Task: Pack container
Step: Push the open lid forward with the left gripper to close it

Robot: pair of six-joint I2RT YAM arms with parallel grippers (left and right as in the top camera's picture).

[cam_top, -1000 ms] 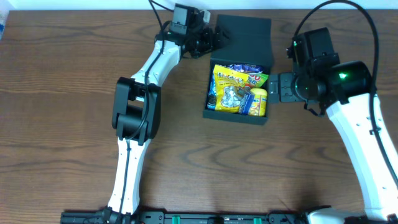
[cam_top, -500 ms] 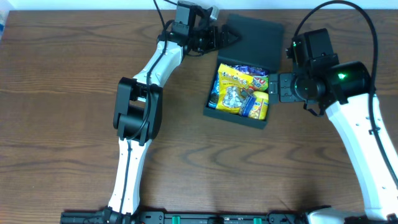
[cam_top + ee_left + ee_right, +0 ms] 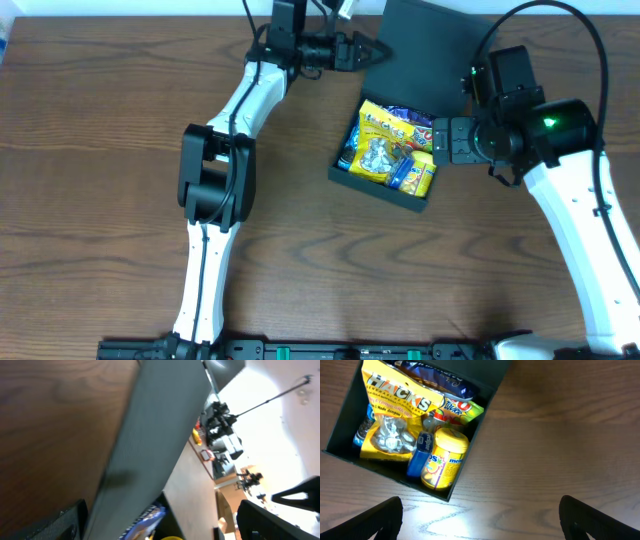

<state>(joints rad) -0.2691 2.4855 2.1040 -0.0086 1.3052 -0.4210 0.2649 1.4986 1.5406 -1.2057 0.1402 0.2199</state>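
Note:
The container (image 3: pixel 372 190) is a dark square box on the table, tilted a little and full of snacks: a yellow packet (image 3: pixel 385 130), a yellow tub (image 3: pixel 418 175) and blue packets. Its flap lid (image 3: pixel 425 45) stands raised at the back. My left gripper (image 3: pixel 368 50) is open at the lid's left edge; in the left wrist view the lid (image 3: pixel 150 435) passes between its fingers (image 3: pixel 160 525). My right gripper (image 3: pixel 437 140) is open and empty beside the box's right wall. The right wrist view shows the container (image 3: pixel 385 476), the packet (image 3: pixel 395 400) and the tub (image 3: pixel 445 460) above its fingers (image 3: pixel 480 520).
The wooden table (image 3: pixel 100 180) stretches left and in front of the box. The table's back edge (image 3: pixel 150 17) runs just behind the lid and my left gripper.
The lid has swung up and back to the right. My left gripper has moved right and toward the back with it. The box has turned a little. The right arm has not moved.

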